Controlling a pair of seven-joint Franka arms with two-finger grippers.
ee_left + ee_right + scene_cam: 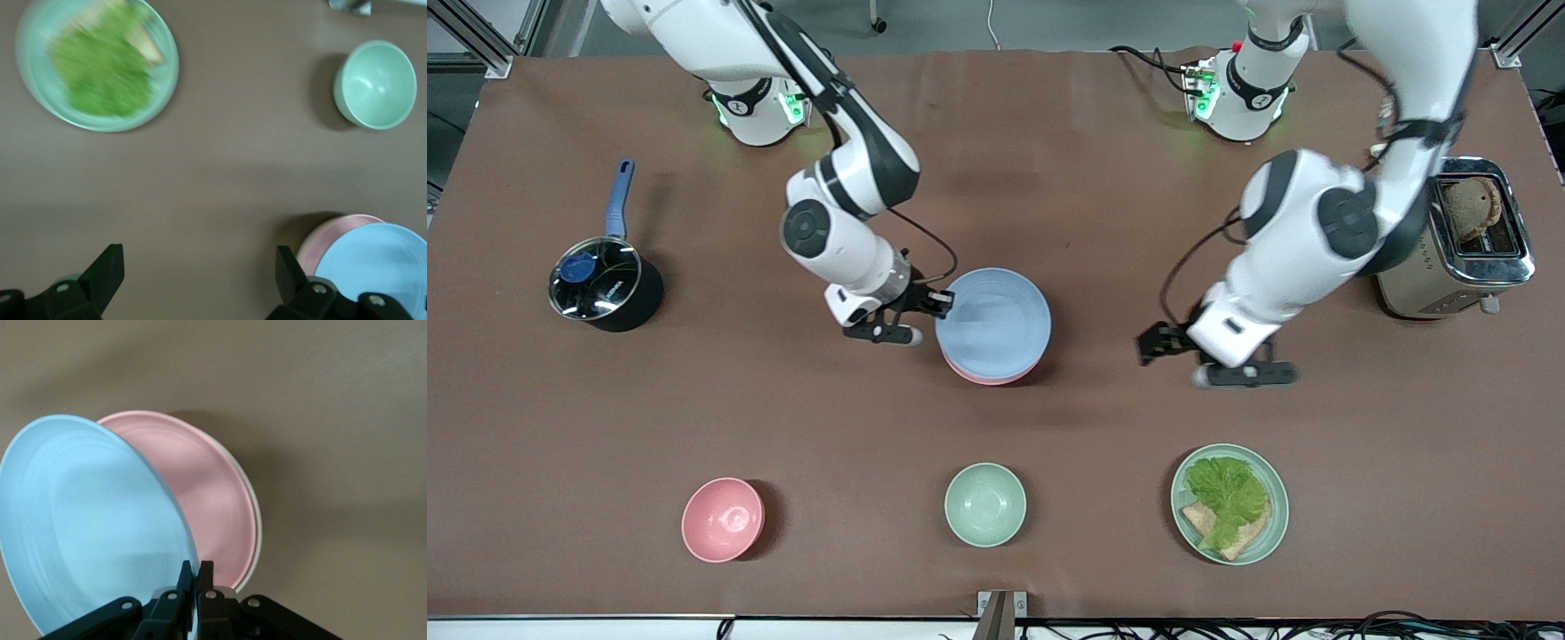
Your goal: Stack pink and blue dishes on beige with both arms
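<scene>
Landmark: the plate stack at mid-bench [1049, 178]. Right gripper [943, 302] at the stack's rim on the right arm's side, fingers [185, 583] clenched on the edge of the blue plate [993, 322]. In the right wrist view the blue plate sits tilted over the pink plate [207, 500], which lies flat on the beige plate [256, 540]; only a thin pale rim of the beige one shows under the pink. Left gripper [1152, 342] hovers over bare bench beside the stack, toward the left arm's end, fingers [107, 270] released and spread wide, nothing between them. Containers: green bowl [985, 504] nearer the camera than the stack, nothing in it. Pink bowl [723, 519] also nearer the camera, toward the right arm's end, nothing in it. Green plate [1272, 524] nearer the camera, toward the left arm's end, carries a lettuce leaf [1224, 493] over toast [1200, 517]. Black pot [605, 289] with glass lid and blue handle well apart from the stack at the right arm's end; contents not readable through the lid. Toaster [1458, 240] well apart at the left arm's end, a slice of bread [1469, 206] standing in its slot.
</scene>
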